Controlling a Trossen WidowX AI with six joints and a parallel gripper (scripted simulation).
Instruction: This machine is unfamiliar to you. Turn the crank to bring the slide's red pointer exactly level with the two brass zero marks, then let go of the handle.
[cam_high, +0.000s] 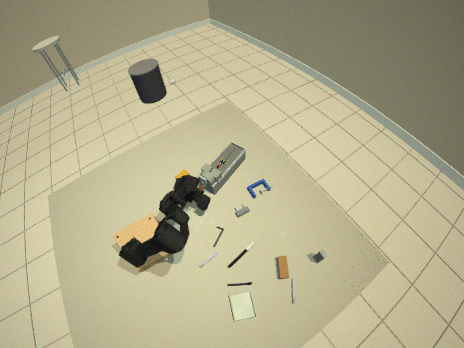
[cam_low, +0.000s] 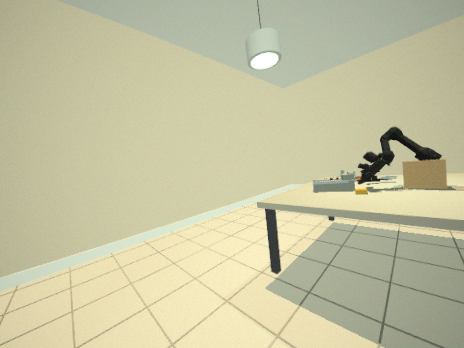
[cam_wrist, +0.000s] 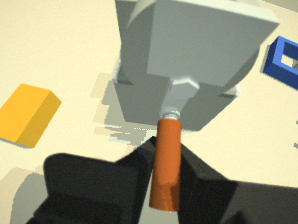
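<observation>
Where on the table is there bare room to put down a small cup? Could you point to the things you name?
Probably between the orange-brown block (cam_high: 283, 267) and the blue bracket (cam_high: 251, 189), or left of the pale square plate (cam_high: 242, 306) in the top view. It is crowded where the gripper (cam_high: 201, 187) (cam_wrist: 164, 142) meets the crank machine (cam_high: 227, 169) (cam_low: 334, 186) (cam_wrist: 200, 45).

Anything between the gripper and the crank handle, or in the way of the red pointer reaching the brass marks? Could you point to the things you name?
Nothing visible. The gripper (cam_wrist: 164, 142) is already shut on the orange handle (cam_wrist: 166, 162). In the top view, nothing apparent blocks the short stretch from the red pointer (cam_high: 218, 166) to the brass marks, though they're too small to rule out something tiny.
</observation>
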